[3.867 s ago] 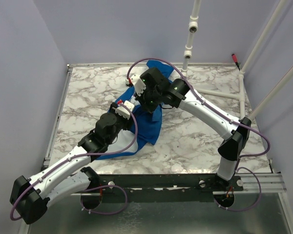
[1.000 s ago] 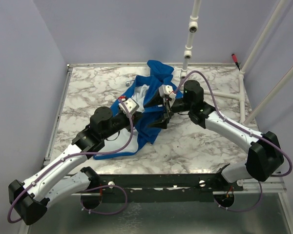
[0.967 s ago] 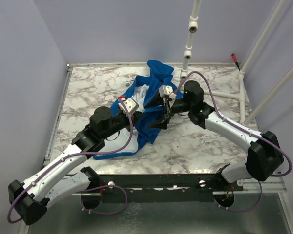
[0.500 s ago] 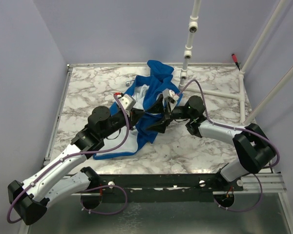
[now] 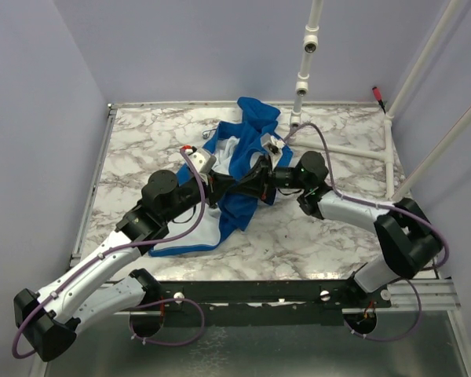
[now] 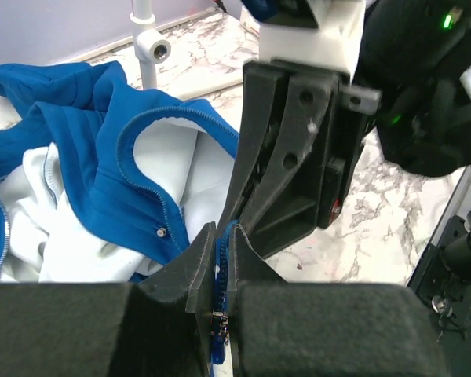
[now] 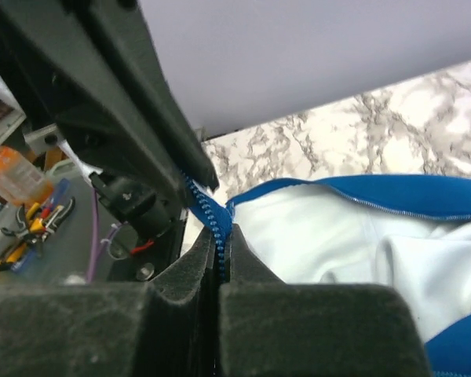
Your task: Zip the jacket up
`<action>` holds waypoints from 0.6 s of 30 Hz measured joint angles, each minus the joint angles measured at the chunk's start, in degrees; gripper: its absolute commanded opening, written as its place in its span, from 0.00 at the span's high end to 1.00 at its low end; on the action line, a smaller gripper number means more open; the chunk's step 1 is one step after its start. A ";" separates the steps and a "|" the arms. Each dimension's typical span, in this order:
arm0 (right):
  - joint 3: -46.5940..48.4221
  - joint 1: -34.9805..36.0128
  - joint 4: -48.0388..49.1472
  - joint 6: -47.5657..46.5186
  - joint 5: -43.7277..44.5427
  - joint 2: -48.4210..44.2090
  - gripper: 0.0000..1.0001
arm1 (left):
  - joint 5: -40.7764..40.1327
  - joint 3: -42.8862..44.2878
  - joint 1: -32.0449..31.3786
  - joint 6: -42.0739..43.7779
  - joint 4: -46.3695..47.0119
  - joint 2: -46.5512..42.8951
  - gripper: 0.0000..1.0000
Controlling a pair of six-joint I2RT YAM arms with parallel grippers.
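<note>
1. The jacket (image 5: pixel 255 114) is lying in the middle of the worktop (image 5: pixel 141 141).
2. The left pincer (image 6: pixel 222 245) is pinching its zipper edge (image 7: pixel 203 206) tight.
3. The right pincer (image 7: pixel 219 253) is pinching that same edge, right next to the left one.

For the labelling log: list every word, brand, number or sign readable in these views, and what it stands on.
None can be read.
The jacket shows no print or brand tag.
The orange bottle at the right wrist view's left edge is too blurred to show any label.
</note>
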 measured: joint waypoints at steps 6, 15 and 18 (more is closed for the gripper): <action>13.53 0.00 -40.28 -13.79 4.85 -9.44 0.99 | 0.50 0.83 0.26 5.07 -0.81 -0.74 0.49; 25.35 0.17 -84.13 -28.59 11.87 -11.74 0.99 | 9.42 6.10 0.33 18.51 -8.98 -1.25 0.23; 27.89 0.72 -95.21 -31.21 15.15 -11.72 0.99 | 10.49 8.50 0.39 22.75 -12.13 -1.18 0.22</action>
